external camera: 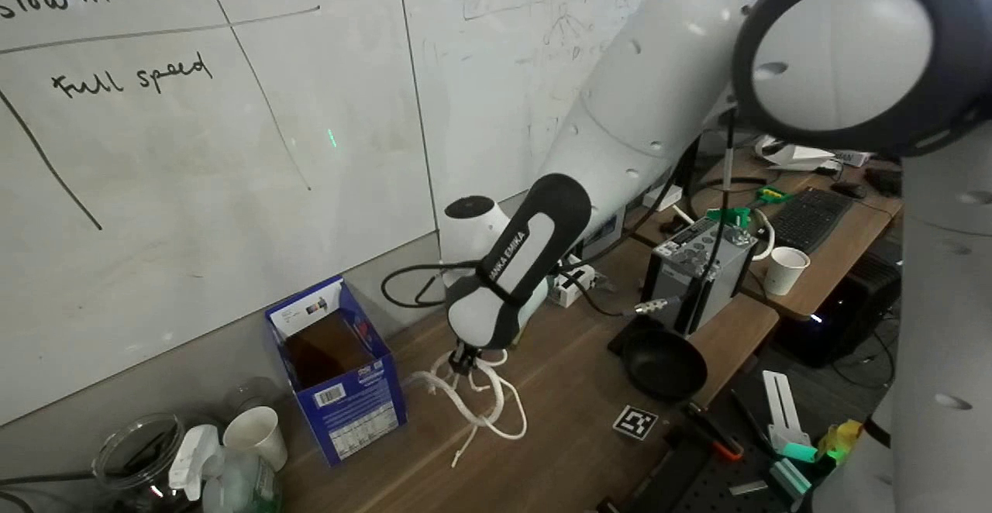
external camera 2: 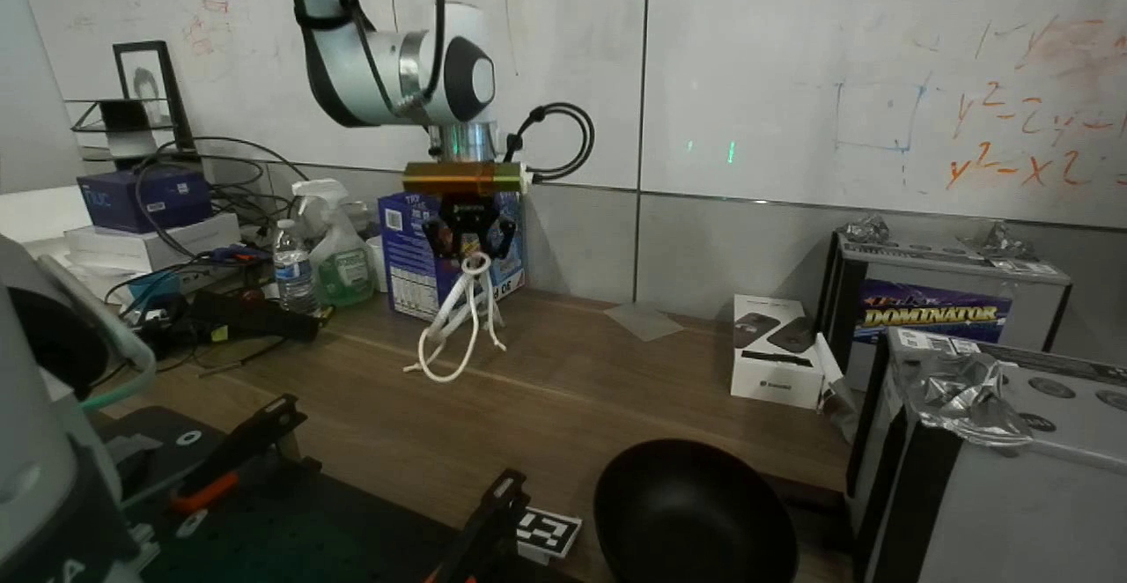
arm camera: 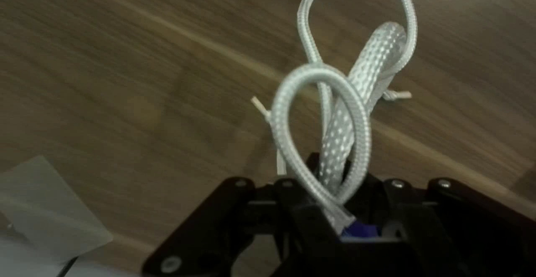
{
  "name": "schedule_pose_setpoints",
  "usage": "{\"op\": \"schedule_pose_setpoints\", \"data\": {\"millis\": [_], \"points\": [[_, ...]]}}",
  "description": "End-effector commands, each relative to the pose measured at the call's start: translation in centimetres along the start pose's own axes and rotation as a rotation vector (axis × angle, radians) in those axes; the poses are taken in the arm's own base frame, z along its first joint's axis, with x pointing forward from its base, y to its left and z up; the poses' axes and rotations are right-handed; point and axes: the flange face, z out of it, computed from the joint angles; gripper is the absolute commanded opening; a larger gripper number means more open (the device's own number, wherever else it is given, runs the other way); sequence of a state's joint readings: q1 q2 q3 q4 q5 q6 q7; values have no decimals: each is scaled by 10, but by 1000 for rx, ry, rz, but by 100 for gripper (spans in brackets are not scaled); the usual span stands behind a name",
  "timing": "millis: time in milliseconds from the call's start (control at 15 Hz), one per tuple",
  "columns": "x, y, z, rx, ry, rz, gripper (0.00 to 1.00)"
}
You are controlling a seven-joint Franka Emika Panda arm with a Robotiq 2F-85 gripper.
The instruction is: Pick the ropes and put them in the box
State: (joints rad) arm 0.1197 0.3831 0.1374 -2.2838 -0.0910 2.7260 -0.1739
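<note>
The ropes are a white looped cord tangle in both exterior views (external camera: pixel 486 420) (external camera 2: pixel 461 294) and in the wrist view (arm camera: pixel 368 72). My gripper (external camera: pixel 463 362) (external camera 2: pixel 469 248) (arm camera: pixel 331 172) is shut on their upper part. The loops and loose ends hang below it; I cannot tell whether the lowest loop touches the table. The blue box (external camera: pixel 356 398) (external camera 2: pixel 412 253) stands upright against the wall, its top open, with brown inside and a raised flap at the back. In an exterior view the gripper is beside the box, apart from its opening. A small blue patch shows between the jaws.
A spray bottle (external camera: pixel 240 482) (external camera 2: pixel 342 253) and paper cup (external camera: pixel 256 435) stand beside the box. The whiteboard wall (external camera: pixel 232 187) rises behind it. A black pan (external camera: pixel 665 364) (external camera 2: pixel 691 512), a marker card (external camera: pixel 635 422) and grey devices (external camera: pixel 697 265) are on the table.
</note>
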Motion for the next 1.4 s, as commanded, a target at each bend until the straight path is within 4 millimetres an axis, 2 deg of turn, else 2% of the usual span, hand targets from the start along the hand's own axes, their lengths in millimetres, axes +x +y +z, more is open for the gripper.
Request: {"op": "schedule_pose_setpoints", "data": {"millis": [0,333,467,667,800,933,1133,1333], "points": [[10,-19,-88,8,72,56,5],[41,-44,-187,-14,226,122,5],[54,-49,-218,-36,279,148,5],[82,-57,-245,-57,327,179,5],[103,-66,-249,-62,346,180,5],[123,-77,-243,-62,346,167,5],[150,-93,-211,-35,311,147,5],[173,-102,-168,-22,264,125,5]]}}
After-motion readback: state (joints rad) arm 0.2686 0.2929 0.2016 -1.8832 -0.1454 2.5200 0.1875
